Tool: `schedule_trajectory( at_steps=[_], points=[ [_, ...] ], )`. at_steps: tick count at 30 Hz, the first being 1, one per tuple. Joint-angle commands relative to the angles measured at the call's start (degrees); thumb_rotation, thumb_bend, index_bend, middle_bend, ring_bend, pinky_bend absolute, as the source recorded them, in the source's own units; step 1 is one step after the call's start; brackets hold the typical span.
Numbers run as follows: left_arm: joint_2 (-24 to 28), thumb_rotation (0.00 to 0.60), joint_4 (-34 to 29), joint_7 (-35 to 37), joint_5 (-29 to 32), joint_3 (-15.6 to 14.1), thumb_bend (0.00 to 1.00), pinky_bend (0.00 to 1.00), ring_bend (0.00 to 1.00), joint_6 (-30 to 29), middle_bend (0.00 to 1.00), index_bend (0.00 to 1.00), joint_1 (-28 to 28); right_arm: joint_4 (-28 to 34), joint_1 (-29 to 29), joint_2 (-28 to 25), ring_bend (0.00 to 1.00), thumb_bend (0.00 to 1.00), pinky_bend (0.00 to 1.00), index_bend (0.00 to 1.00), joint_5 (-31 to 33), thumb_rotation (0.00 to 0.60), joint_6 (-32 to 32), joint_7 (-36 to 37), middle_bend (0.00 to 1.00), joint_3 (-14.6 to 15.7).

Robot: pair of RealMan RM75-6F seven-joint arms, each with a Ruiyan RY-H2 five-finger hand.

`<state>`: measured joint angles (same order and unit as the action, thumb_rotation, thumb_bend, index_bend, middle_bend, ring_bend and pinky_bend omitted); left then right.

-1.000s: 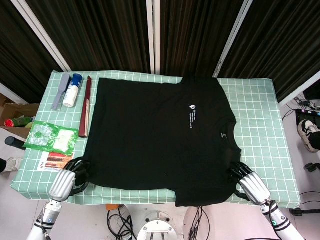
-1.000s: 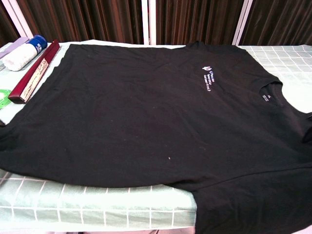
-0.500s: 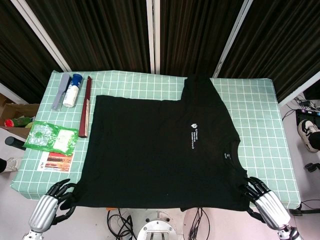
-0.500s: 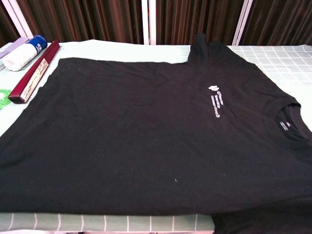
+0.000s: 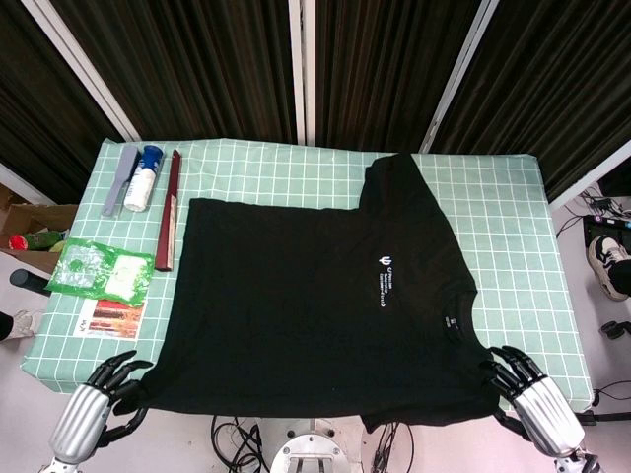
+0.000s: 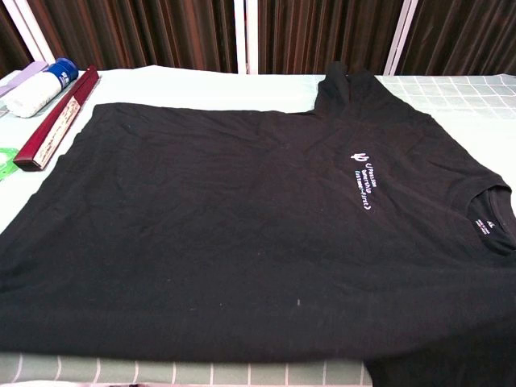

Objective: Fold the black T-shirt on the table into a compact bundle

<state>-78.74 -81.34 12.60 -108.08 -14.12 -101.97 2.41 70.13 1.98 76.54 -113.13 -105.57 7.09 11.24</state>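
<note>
While the black T-shirt (image 5: pixel 315 305) is spread out over the table (image 5: pixel 503 217) with its near edge lifted, both hands sit at the near edge, one at each near corner of the shirt. The left hand (image 5: pixel 94 414) is just off the near left corner of the table, and its dark fingers (image 5: pixel 123 379) curl onto the shirt's hem corner and pinch the cloth. The right hand (image 5: pixel 532 399) is at the near right corner, and its fingers (image 5: pixel 498 370) hold the shirt's edge by the near sleeve. The chest view shows no hands, only the shirt and table.

The shirt covers most of the table and its near edge is held up over the near edge of the table. Its collar (image 5: pixel 455 317) points to the right edge, and small white letters (image 5: pixel 385 281) sit on the chest. One sleeve (image 5: pixel 394 177) reaches toward the far edge.

Along the left edge, going back, lie a small picture card (image 5: pixel 110 317), a green packet (image 5: pixel 101 269), and a long dark red box (image 5: pixel 168 209) just beside the shirt. At the far left corner are a white bottle with a blue cap (image 5: pixel 141 179) and a grey flat thing (image 5: pixel 118 179).
</note>
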Motion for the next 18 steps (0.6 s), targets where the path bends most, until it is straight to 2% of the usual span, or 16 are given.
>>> schedule_trajectory(
  at_steps=[1,5,9,13,18],
  points=[
    [4.1,0.6,-8.3,-2.2,2.9,6.4,0.5,0.2,0.15,5.2,0.28,0.63,-6.0,3.2,4.0,-1.4,0.18,0.58,0.24,0.79,2.5,0.6,4.2,-0.3,0.39,-3.8],
    [6.4,0.6,-12.4,-2.7,7.1,12.1,0.51,0.19,0.15,9.6,0.28,0.63,-10.6,6.2,7.8,-2.8,0.17,0.58,0.22,0.79,5.9,0.6,9.0,0.1,0.38,-7.5],
    [9.6,0.6,-15.1,-1.1,13.3,16.7,0.51,0.19,0.15,18.2,0.28,0.64,-16.3,9.4,11.2,-3.9,0.17,0.58,0.2,0.77,9.8,0.6,14.5,0.1,0.36,-10.7],
    [10.6,0.6,-14.0,-3.7,18.0,20.6,0.51,0.18,0.15,24.8,0.28,0.64,-21.0,11.2,14.1,-3.8,0.17,0.58,0.2,0.77,13.4,0.6,19.1,-0.7,0.36,-13.5],
    [10.3,0.6,-11.8,-2.8,25.6,24.2,0.51,0.18,0.15,34.5,0.27,0.64,-26.6,11.2,17.8,-2.6,0.17,0.58,0.19,0.77,17.8,0.6,24.9,-1.2,0.36,-16.6]
  ],
)
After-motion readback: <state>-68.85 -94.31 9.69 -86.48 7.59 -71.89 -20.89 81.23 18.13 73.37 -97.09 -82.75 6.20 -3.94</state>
